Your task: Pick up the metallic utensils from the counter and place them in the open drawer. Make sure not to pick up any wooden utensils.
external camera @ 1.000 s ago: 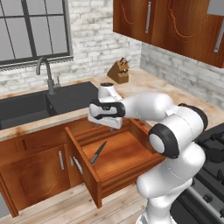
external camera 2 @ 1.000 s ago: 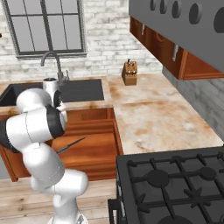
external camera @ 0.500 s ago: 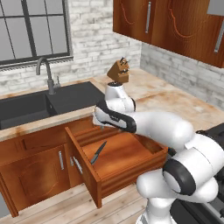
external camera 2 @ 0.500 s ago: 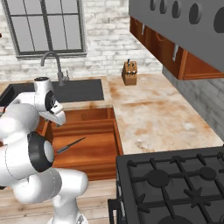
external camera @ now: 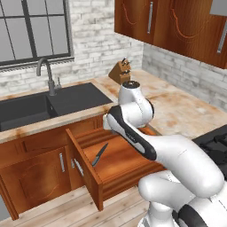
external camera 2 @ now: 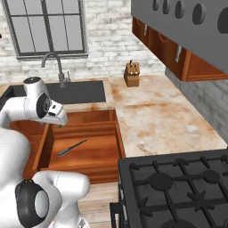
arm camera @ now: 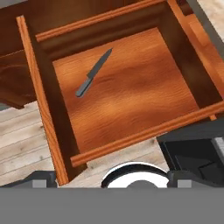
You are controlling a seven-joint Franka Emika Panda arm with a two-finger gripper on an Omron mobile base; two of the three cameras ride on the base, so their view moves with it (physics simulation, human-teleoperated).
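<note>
Looking down into the open drawer [arm camera: 61,131], I see the knife [arm camera: 93,73] lying slantwise near its back-left corner; whether my pincer is apart, I cannot tell.

A black sink [external camera: 40,106] with a grey tap [external camera: 48,75] sits under a window [external camera 2: 49,26]. A wooden knife block [external camera 2: 131,74] stands at the surface's back edge, against the pale brick wall [external camera: 102,40]. A black stove [external camera 2: 178,187] fills the near right corner. Reddish cupboards [external camera: 177,26] hang above; the floor [arm camera: 26,135] is pale wooden planks.
</note>
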